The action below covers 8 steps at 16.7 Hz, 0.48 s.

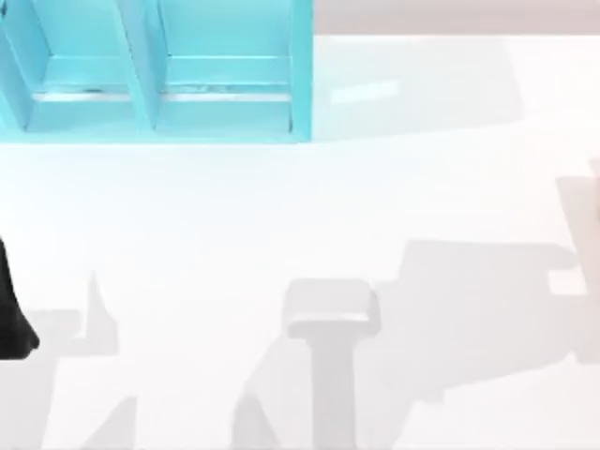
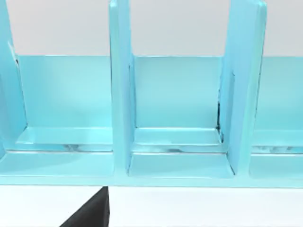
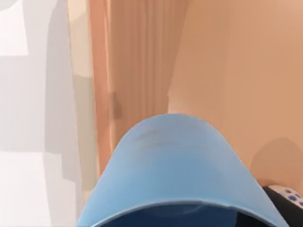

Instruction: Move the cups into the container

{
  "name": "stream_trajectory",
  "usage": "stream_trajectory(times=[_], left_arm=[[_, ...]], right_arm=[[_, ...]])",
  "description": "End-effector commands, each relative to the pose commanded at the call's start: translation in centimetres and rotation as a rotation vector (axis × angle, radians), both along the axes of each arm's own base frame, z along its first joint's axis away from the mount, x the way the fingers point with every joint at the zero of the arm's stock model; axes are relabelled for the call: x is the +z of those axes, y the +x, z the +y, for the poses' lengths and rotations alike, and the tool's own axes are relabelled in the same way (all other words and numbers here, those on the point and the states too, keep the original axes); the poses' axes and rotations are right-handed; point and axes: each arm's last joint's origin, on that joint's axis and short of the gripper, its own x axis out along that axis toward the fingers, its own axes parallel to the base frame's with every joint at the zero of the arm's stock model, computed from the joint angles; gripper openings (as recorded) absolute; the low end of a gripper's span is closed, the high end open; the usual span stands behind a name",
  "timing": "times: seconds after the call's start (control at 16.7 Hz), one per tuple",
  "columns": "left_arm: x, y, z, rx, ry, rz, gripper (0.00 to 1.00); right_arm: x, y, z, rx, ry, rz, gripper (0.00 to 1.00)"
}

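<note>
The plain blue cup sits right up against my right wrist camera, rim toward the lens, so I judge my right arm is carrying it; I cannot tell how that hand is set. Beside it at the frame's edge is a scrap of white with dark-blue marks, perhaps the patterned cup. The turquoise container stands at the tabletop's far left, its visible compartments empty, so nothing is delivered yet. My left arm waits at the left edge, facing the container, clear of the path.
</note>
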Motion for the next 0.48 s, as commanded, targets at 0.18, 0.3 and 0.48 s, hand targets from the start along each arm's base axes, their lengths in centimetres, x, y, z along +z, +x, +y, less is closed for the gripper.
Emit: stream_trajectory(times=[0.18, 0.3, 0.48], left_arm=[[0.0, 0.0, 0.0, 0.0, 0.0, 0.0, 1.0], [0.0, 0.0, 0.0, 0.0, 0.0, 0.0, 1.0], [0.0, 0.0, 0.0, 0.0, 0.0, 0.0, 1.0]], right_arm=[[1.1, -0.4, -6.0, 0.0, -0.002, -0.021, 0.0], [1.2, -0.5, -8.4, 0.001, 0.006, -0.016, 0.0], [1.2, -0.6, -9.2, 0.001, 0.011, -0.012, 0.0]])
